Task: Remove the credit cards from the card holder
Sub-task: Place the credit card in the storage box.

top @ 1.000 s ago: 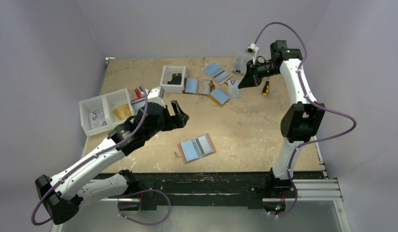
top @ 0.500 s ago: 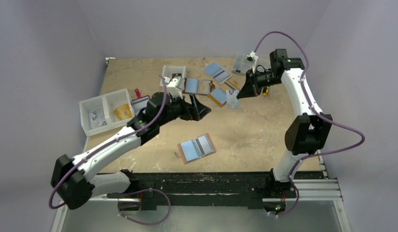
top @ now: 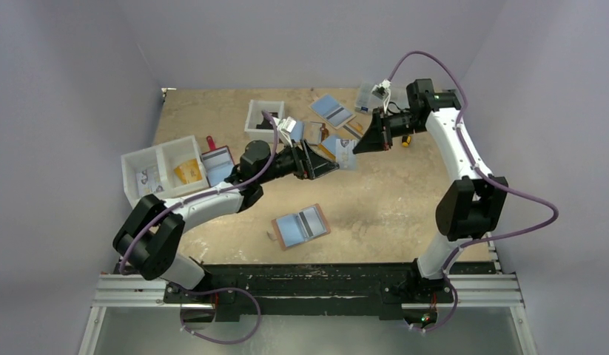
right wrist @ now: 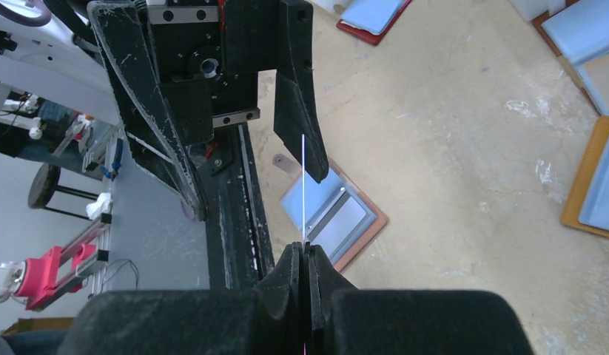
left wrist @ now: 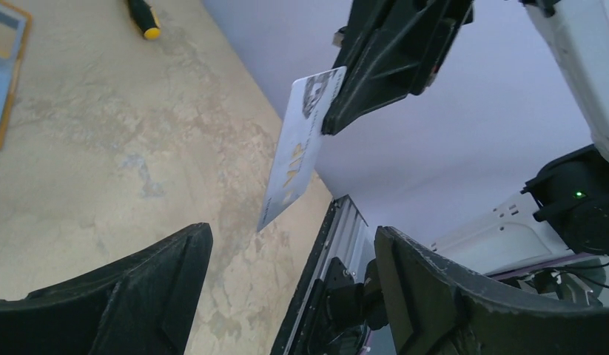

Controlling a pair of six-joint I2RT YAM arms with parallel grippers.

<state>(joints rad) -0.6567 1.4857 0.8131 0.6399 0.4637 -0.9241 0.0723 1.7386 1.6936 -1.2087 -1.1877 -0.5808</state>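
On the beige tabletop [top: 390,200] the tan card holder [top: 302,225] lies open near the front edge, credit cards [top: 292,228] apparently inside. Farther back, the right gripper [right wrist: 305,250] pinches a pale card [left wrist: 297,150] aloft; close your spread left gripper [left wrist: 292,233] squarely over its free end.

Card holder [top: 301,226]: tan-brown rim, with a light blue card [top: 289,229] on its left half and a light blue card with a dark grey stripe [top: 311,220] on its right. Pale card [left wrist: 297,151]: whitish-blue, gold lettering, small grey print at one end. Left gripper [left wrist: 290,244] and right gripper [right wrist: 305,251]: matte black. Arms [top: 453,144]: white, black joints. Table [top: 390,200]: mottled beige. Screwdriver [top: 407,137], far right: yellow and black. Bins [top: 159,146], left: white, with an orange item [top: 187,171] inside. Wallet [top: 217,164] by the bins: dark red with a light blue face.
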